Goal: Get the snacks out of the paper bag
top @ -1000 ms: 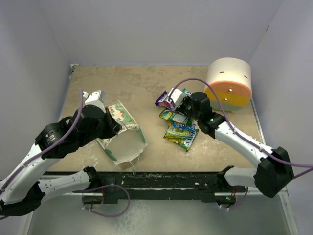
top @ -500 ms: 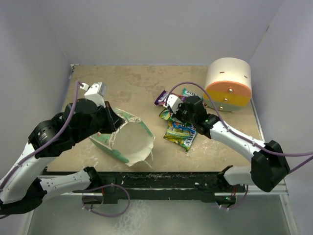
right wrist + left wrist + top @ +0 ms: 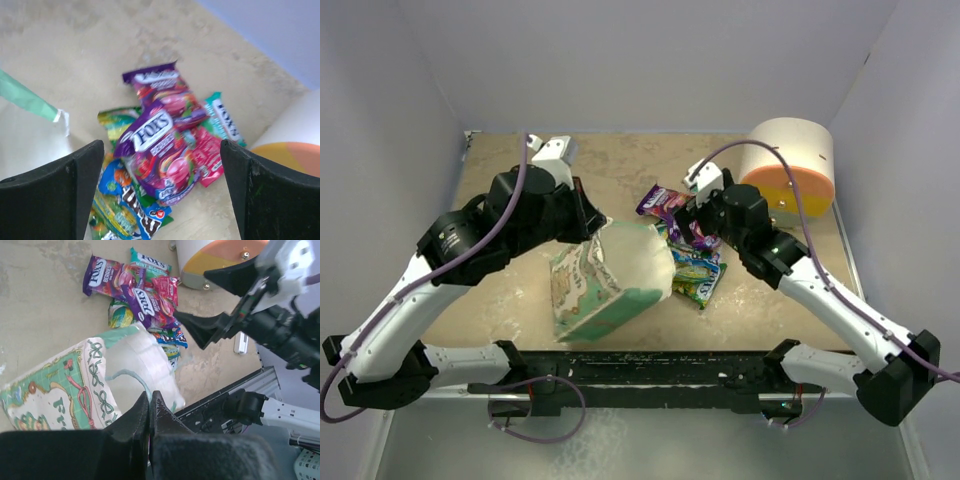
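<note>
The mint-green paper bag (image 3: 610, 285) hangs tilted above the table, patterned side (image 3: 60, 390) outward. My left gripper (image 3: 150, 394) is shut on the bag's rim and teal string handle; in the top view it (image 3: 592, 222) sits at the bag's upper left. The snacks (image 3: 685, 248) lie in a pile on the table just right of the bag: purple, pink-red, teal and yellow-green packets (image 3: 165, 150) (image 3: 145, 295). My right gripper (image 3: 161, 150) (image 3: 688, 225) hovers open over the pile with nothing between its fingers. The bag's inside is in view.
A cream, orange and yellow cylinder (image 3: 788, 165) stands at the back right, close behind the right arm. A small white block (image 3: 241, 342) lies on the table near it. White walls close in three sides; a black rail (image 3: 650, 365) runs along the near edge.
The left arm has lifted the bag and swung it right toward the snacks, tipping it. The right gripper has gone from shut to wide open and drawn back up over the pile.
</note>
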`<action>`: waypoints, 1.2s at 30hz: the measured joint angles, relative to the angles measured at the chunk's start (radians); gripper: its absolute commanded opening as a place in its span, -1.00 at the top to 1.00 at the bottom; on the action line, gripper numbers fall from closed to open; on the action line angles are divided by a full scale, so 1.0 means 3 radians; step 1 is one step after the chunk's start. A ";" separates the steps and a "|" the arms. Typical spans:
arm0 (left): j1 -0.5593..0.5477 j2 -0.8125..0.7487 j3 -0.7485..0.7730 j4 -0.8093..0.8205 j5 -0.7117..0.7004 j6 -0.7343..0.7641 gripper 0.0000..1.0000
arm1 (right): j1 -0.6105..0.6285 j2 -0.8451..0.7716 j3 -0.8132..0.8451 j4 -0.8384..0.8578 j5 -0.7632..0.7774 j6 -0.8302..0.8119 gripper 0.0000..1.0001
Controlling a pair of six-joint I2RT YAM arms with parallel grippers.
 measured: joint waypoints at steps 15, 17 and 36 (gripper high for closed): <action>0.1020 0.0762 0.0544 0.0652 0.0468 0.0160 1.00 | -0.0003 -0.0177 0.1320 -0.1034 0.1668 0.1074 -0.99; 0.1123 0.0977 0.0703 0.0820 0.0577 0.0161 1.00 | -0.0003 -0.0259 0.1274 -0.1034 0.1737 0.1044 -0.99; 0.1859 0.0496 -0.0488 0.1232 0.1074 -0.0083 0.96 | -0.0003 -0.0072 0.1329 -0.1268 0.1694 0.1226 -0.99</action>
